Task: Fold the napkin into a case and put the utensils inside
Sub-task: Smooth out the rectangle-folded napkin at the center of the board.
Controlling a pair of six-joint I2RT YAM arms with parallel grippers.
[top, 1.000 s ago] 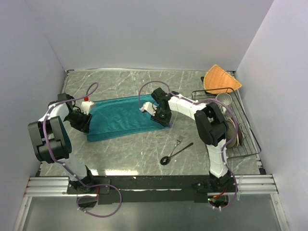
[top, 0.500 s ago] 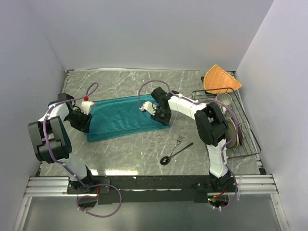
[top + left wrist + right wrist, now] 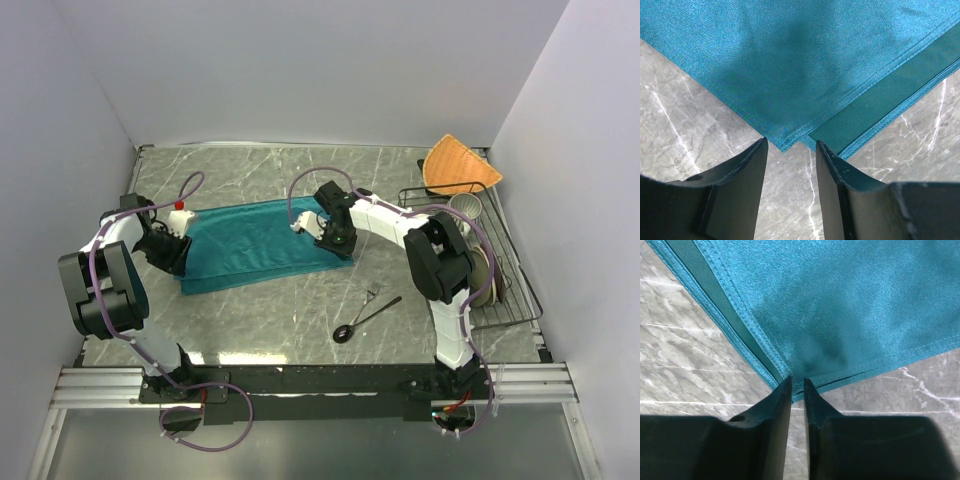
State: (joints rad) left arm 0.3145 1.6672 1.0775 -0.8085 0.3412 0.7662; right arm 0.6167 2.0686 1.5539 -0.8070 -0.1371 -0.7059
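Top external shows teal napkin (image 3: 255, 245) folded, layered flat.

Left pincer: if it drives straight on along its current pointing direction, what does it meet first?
The teal napkin: its layered corner lies right ahead of the left pincer, in line with the open gap. Depth is unclear; the tips may touch the marble table just as soon.

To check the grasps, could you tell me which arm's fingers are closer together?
The right arm's fingers, pinched to a thin slit on the napkin's corner; the left arm's fingers stand clearly wider apart.
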